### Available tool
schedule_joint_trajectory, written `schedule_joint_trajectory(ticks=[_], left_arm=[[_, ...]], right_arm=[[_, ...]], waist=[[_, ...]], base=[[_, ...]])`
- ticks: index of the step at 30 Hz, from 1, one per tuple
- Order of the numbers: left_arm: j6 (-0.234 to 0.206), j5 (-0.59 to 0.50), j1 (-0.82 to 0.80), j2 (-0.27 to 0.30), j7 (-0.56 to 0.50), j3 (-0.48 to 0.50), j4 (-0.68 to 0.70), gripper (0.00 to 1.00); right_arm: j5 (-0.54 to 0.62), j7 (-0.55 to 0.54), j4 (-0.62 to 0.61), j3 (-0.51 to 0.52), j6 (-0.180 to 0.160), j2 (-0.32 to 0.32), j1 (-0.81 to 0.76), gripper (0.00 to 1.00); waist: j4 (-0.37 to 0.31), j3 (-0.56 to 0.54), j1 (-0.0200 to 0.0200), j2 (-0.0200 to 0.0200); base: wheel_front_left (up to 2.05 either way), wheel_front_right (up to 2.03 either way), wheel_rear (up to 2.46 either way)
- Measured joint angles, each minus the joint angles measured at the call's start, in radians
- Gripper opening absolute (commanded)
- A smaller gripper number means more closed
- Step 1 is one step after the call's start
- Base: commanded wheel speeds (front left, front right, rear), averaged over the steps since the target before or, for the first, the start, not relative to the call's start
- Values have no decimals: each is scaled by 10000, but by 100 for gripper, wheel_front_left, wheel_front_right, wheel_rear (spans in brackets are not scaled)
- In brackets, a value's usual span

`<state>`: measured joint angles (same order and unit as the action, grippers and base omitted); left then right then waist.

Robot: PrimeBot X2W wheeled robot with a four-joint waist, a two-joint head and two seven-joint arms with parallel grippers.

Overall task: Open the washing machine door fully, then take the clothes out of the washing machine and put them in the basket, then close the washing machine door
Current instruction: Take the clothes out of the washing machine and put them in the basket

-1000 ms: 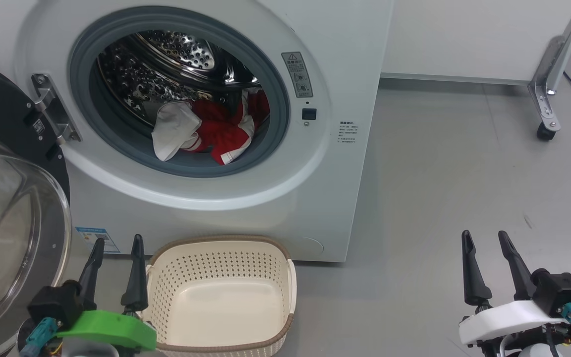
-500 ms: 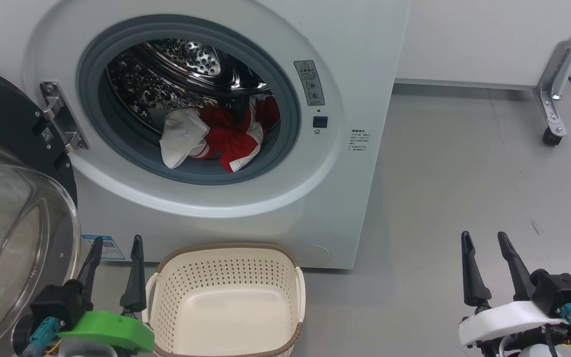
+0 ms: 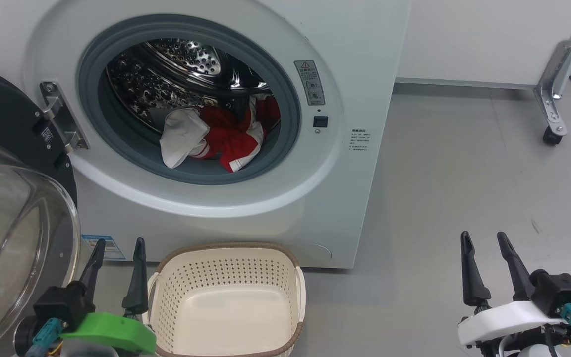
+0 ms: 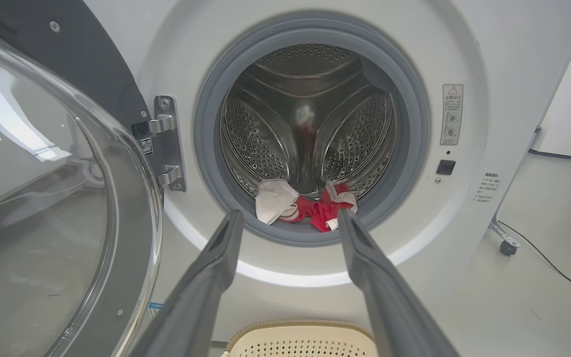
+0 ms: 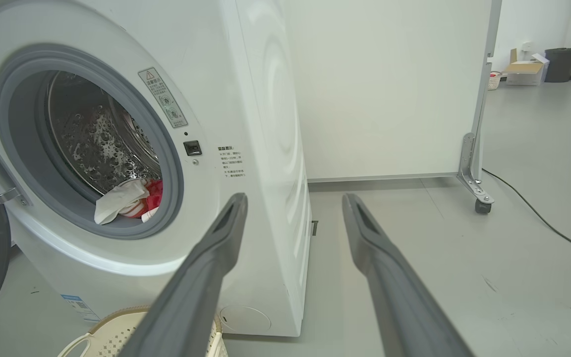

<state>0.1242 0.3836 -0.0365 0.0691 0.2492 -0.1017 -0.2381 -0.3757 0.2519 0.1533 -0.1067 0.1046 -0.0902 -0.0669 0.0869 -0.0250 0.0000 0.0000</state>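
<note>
There is one small heap of the clothes (image 3: 216, 136), red with white stripes and one white piece. I cannot tell how many pieces are in the heap. It lies at the bottom of the shiny steel drum (image 3: 176, 64), close to the front, and some of it rests on the grey rubber ring (image 3: 285, 94). There is one washing machine (image 3: 355, 198), big and white. Its one washing machine door (image 3: 13, 238) is swung wide open to the left, held by a metal hinge (image 3: 62, 119), with its round glass bowl bulging toward the robot. There is one basket (image 3: 226, 248) on the grey floor (image 3: 439, 173), just in front of the machine and below the round hole. Its cream bottom shows. A small blue label (image 3: 102, 246) sits low on the machine, to the left of the basket. Far to the right, one small wheel (image 3: 552, 136) on a metal leg stands on the floor. There are two grippers, each with two long dark fingers. The left gripper (image 3: 120, 241) hangs low between the door and the basket, just beside the basket's left side, with its fingers pointing up at the machine. Its fingers are spread wide and hold nothing. The right gripper (image 3: 483, 234) hangs low, well to the right of the machine, over the floor. Its fingers are spread wide too, and they hold nothing.
</note>
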Motion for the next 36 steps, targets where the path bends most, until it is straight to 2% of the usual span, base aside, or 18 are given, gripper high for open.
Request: schedule_joint_trajectory(ticks=[25,36], left_arm=[[0,0,20,-79,0,19,-25,100],[0,0,105,-84,0,88,29,100]], right_arm=[[38,0,-6,6,15,23,1,100],[104,0,-52,-196,73,23,18,100]], waist=[[-39,67,0,0],[-391,414,0,0]], base=[[0,0,0],[0,0,0]])
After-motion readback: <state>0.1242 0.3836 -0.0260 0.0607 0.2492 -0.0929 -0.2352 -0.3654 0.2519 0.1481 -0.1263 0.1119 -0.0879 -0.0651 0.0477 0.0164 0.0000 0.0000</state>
